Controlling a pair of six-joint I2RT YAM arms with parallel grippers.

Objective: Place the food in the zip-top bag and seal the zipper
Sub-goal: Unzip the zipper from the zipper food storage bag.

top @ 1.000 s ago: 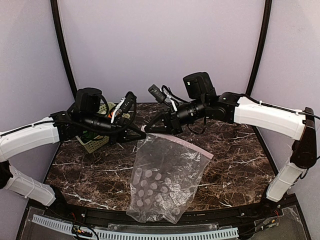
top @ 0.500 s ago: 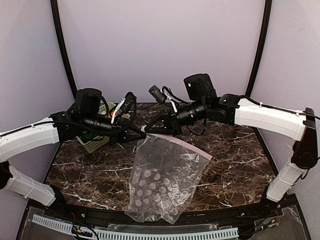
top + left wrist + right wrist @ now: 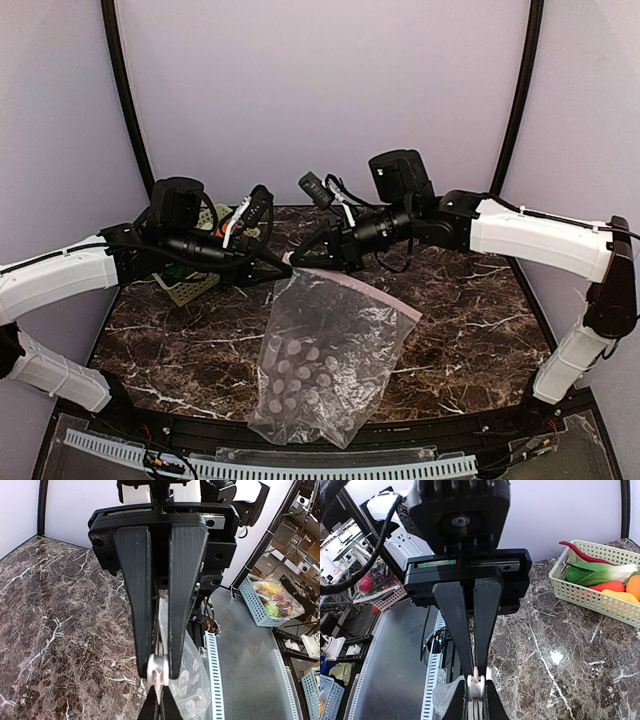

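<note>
The zip-top bag (image 3: 320,350) is clear and printed with rows of pale round dots. Its crumpled bottom rests at the 6 o'clock edge of the dark marble desk (image 3: 480,340), and its body rises, slack, toward the desk's centre. No writing on it can be read. The pinkish zipper (image 3: 370,292) runs along its upper edge, sloping down toward 4 o'clock.

At the zipper's high 11 o'clock end both arms meet tip to tip. The left gripper (image 3: 280,268) reaches in from 9 o'clock; its fingers (image 3: 142,630) are pressed together and pinch the pale end of the zipper. The right gripper (image 3: 297,258) comes from 3 o'clock, its fingers (image 3: 455,630) likewise clamped on that same end. A small red-and-green strip on each gripper body is too small to read.

Farther back, at 10 o'clock, the pale green lattice basket (image 3: 590,602) holds the food: bok choy (image 3: 600,572), a red chili (image 3: 580,550), an orange round fruit (image 3: 634,586) and a yellow-orange piece (image 3: 620,597). None of it is in the bag.
</note>
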